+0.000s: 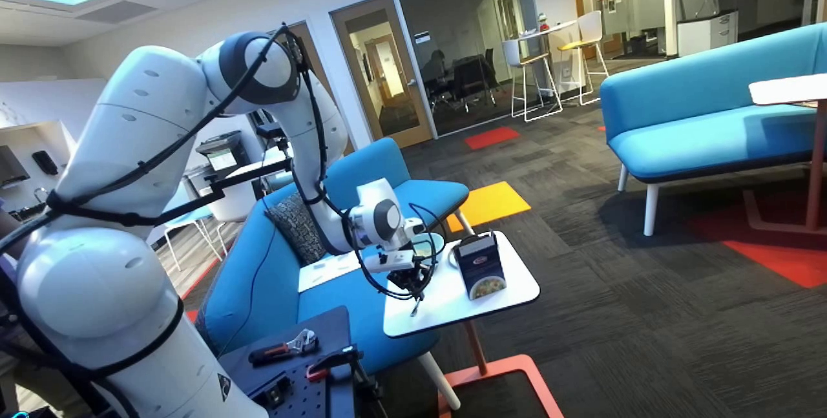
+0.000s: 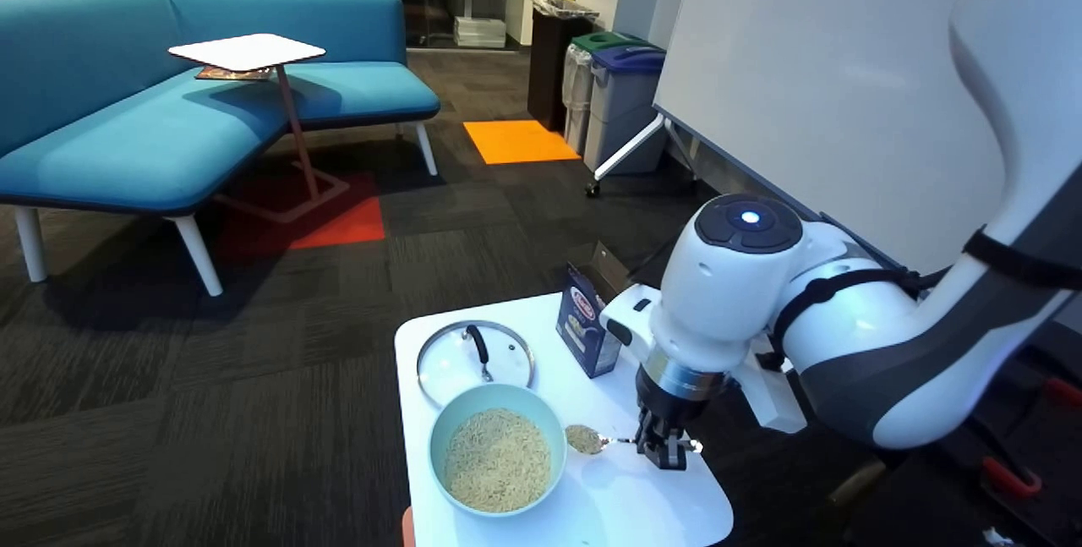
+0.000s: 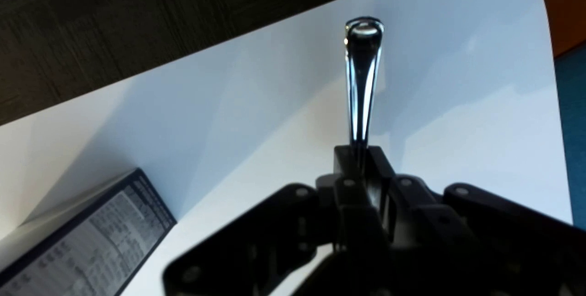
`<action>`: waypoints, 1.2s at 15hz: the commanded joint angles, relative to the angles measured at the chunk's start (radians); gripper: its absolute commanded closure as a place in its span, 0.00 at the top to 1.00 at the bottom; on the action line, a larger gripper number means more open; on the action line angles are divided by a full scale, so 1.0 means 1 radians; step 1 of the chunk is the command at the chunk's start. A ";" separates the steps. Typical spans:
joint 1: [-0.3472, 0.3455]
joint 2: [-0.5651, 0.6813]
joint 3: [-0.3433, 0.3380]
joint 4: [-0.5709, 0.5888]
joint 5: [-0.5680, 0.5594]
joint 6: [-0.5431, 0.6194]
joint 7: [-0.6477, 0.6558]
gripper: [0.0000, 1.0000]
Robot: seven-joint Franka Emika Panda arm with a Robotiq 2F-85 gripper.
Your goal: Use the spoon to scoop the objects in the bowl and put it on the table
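In an exterior view the bowl (image 2: 494,396) stood upright at the near side of the white table (image 2: 642,505), with pale grains (image 2: 499,462) lying below its rim. Just beside it was the spoon (image 3: 363,81), similar grains heaped at its scoop end; whether that end touched the table or the bowl could not be told. The end effector (image 3: 360,158), close over the table, pinched the spoon by its handle, pressed tight on both sides; in the wrist view the shiny handle tip stuck out past the grip toward the table's edge, near a rounded corner. The arm (image 2: 727,302) filled the right side of an exterior view. Beyond the bowl lay the lid (image 2: 461,365), clear with a black handle; whether the two met could not be told. Farther back stood the dark blue box (image 2: 583,323), upright on the table in both exterior views. Alongside the table, in an exterior view, was a blue sofa (image 1: 274,289) with a speckled cushion (image 1: 294,224). Past these came the dark floor (image 2: 296,412), a whiteboard (image 2: 820,90) behind the arm, then a second sofa (image 2: 110,145) with a side table (image 2: 249,51) reaching over its seat. At the back, well apart from the table, stood the bins (image 2: 625,107), near an orange floor patch (image 2: 520,143).
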 commanded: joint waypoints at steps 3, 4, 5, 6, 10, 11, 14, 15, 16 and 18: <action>0.013 0.025 -0.019 0.020 0.024 0.031 -0.023 0.03; 0.013 0.029 -0.019 0.024 0.024 0.030 -0.023 0.03; 0.013 0.034 -0.018 0.028 0.025 0.029 -0.025 0.03; 0.013 0.037 -0.018 0.032 0.025 0.028 -0.025 0.03; 0.014 0.050 -0.018 0.044 0.026 0.025 -0.026 0.03; 0.014 0.053 -0.018 0.047 0.026 0.023 -0.027 0.03; 0.014 0.057 -0.018 0.052 0.026 0.021 -0.028 0.03; 0.015 0.058 -0.018 0.053 0.027 0.019 -0.028 0.03; 0.016 0.059 -0.019 0.055 0.027 0.017 -0.028 0.03; 0.017 0.061 -0.019 0.058 0.027 0.013 -0.027 0.03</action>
